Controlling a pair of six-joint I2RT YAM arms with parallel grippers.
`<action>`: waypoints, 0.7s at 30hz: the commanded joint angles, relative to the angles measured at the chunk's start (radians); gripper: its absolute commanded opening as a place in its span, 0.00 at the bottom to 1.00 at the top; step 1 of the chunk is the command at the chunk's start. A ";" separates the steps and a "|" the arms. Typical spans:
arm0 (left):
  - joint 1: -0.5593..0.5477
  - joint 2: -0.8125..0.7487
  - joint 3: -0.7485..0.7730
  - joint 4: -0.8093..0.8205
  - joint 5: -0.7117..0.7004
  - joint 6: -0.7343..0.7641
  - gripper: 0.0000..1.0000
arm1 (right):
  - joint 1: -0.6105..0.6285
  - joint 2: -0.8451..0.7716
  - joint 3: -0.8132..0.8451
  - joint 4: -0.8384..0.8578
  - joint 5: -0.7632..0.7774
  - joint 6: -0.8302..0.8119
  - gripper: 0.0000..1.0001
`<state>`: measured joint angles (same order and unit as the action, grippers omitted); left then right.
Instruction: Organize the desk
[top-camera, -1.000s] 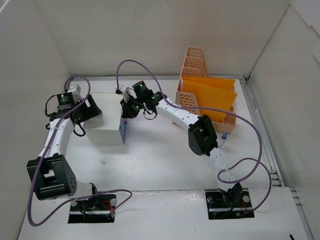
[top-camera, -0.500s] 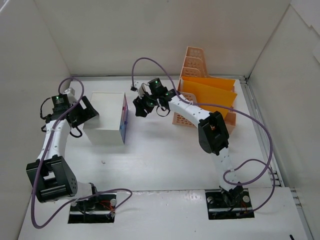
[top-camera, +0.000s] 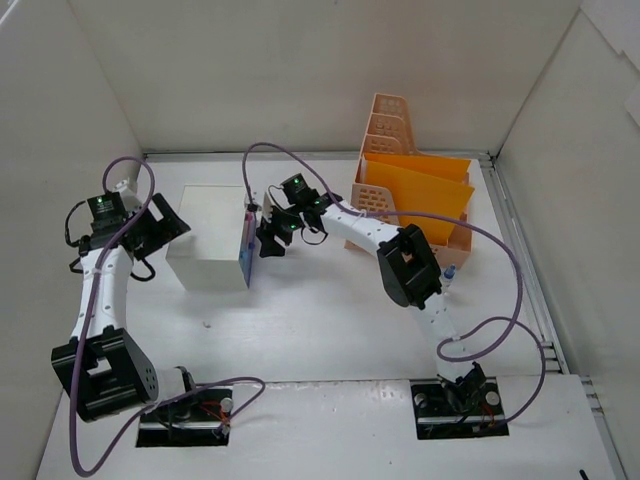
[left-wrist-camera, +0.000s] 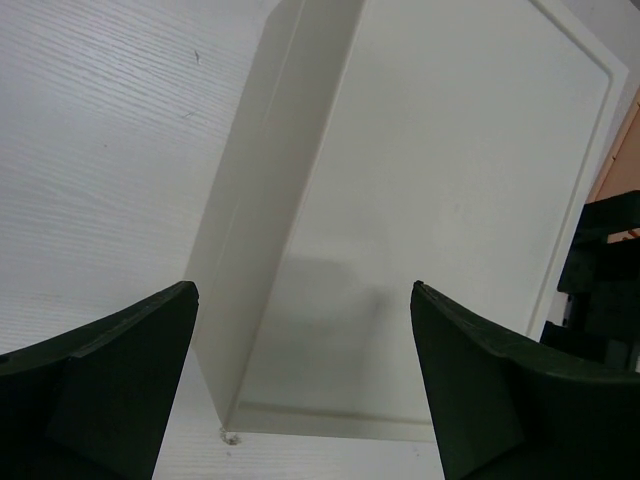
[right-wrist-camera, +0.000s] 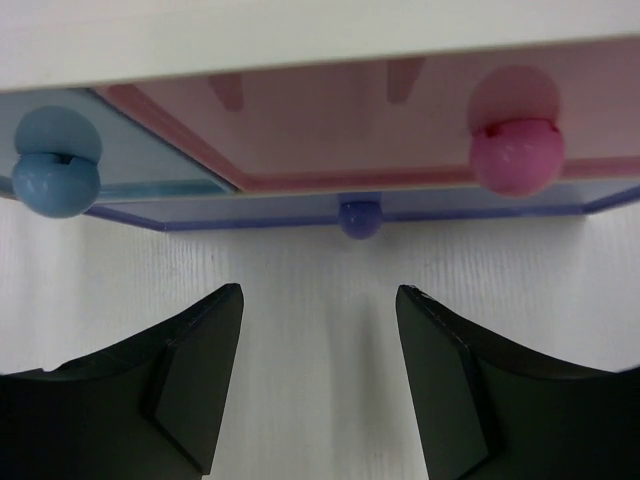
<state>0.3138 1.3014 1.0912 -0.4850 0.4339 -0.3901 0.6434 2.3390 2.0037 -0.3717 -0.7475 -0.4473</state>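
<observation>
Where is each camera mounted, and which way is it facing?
Top external: above and behind the arms, looking down on the desk; both arms and their bases show, with the drawer unit and peach file rack.
Left wrist: on the left arm, facing the drawer unit's plain white casing; left gripper fingers frame it.
Right wrist: on the right arm, facing the unit's knobbed drawer fronts; right gripper fingers show below.
Shared: both wrist views see the drawer unit, from opposite sides.
</observation>
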 joint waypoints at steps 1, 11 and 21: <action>0.004 -0.036 0.013 0.029 0.049 -0.006 0.83 | 0.012 0.025 0.075 0.054 -0.041 -0.019 0.60; 0.004 -0.042 -0.019 0.049 0.085 -0.023 0.84 | 0.035 0.108 0.181 0.054 -0.055 -0.005 0.58; -0.005 -0.042 -0.040 0.060 0.091 -0.026 0.84 | 0.068 0.180 0.294 0.059 -0.055 0.021 0.58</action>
<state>0.3134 1.2915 1.0466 -0.4725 0.5011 -0.4053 0.6880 2.5244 2.2375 -0.3672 -0.7715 -0.4374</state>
